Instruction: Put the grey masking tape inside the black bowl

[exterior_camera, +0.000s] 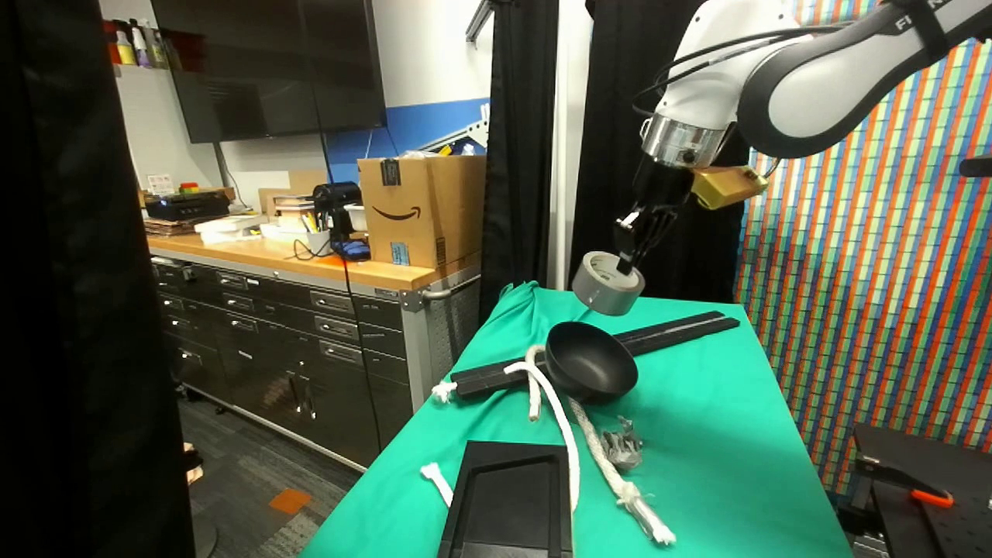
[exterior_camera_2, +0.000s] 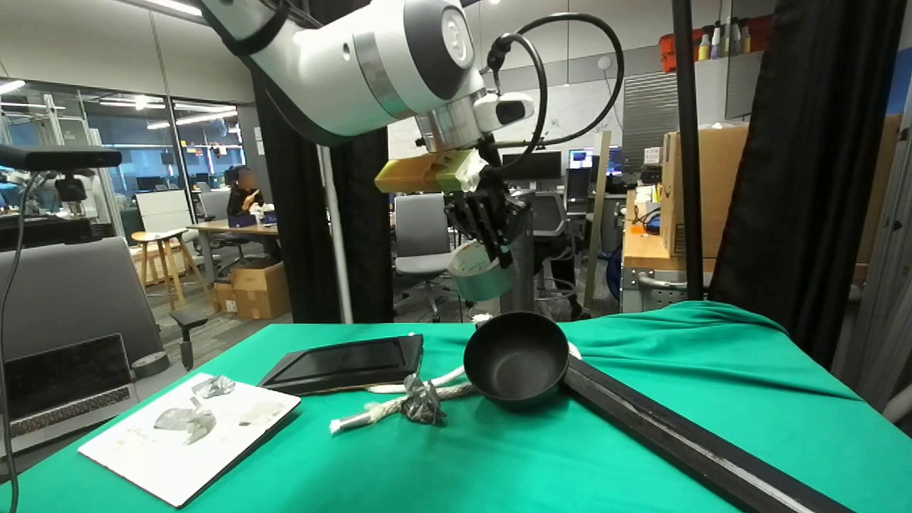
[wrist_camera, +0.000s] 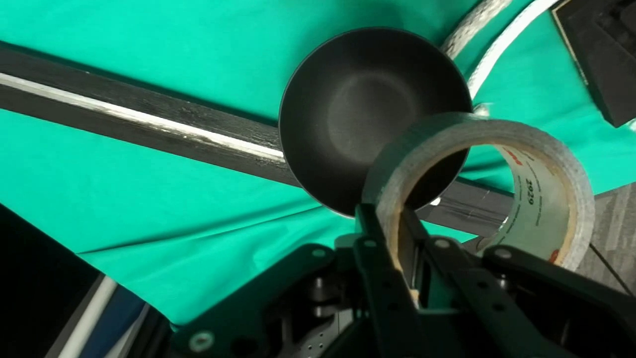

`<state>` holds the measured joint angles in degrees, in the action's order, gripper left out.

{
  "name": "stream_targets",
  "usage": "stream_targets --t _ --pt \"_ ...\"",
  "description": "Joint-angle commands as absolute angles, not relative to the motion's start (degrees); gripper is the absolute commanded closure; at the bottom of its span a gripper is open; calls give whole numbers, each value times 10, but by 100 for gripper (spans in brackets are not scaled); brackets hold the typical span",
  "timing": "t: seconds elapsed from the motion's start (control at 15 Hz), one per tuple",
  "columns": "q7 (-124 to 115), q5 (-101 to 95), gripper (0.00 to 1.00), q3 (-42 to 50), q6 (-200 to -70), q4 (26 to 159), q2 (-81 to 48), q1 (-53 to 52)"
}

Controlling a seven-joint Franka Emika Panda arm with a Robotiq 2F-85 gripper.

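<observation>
The grey masking tape, a thick light grey ring, hangs tilted in the air in both exterior views (exterior_camera: 607, 297) (exterior_camera_2: 486, 285). My gripper (exterior_camera: 625, 265) (exterior_camera_2: 503, 258) is shut on one side of its wall, one finger inside the hollow and one outside. The wrist view shows the fingers (wrist_camera: 386, 214) pinching the tape (wrist_camera: 541, 199). The round black bowl (exterior_camera: 593, 360) (exterior_camera_2: 516, 363) sits below, looking slightly tilted, over the long black stick. In the wrist view the tape covers the lower right part of the bowl (wrist_camera: 367, 99). The visible bowl interior holds nothing.
The long black stick (exterior_camera: 682, 333) (exterior_camera_2: 662, 424) runs across the green cloth under the bowl. White cord (exterior_camera: 562, 422), a braided rope (exterior_camera: 601, 449) with crumpled grey tape (exterior_camera: 622, 446), and a flat black rectangular device (exterior_camera: 511, 496) lie nearby. A white board (exterior_camera_2: 228, 456) lies at a table edge.
</observation>
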<state>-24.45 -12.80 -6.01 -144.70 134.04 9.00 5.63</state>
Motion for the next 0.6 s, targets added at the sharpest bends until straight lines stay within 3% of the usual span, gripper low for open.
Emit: stream_targets --t 0.0,0.53 --pt "-277 -171 88 -44 -1482 1317 58 63" --pt "-310 -212 88 -19 -1508 1297 -11 49"
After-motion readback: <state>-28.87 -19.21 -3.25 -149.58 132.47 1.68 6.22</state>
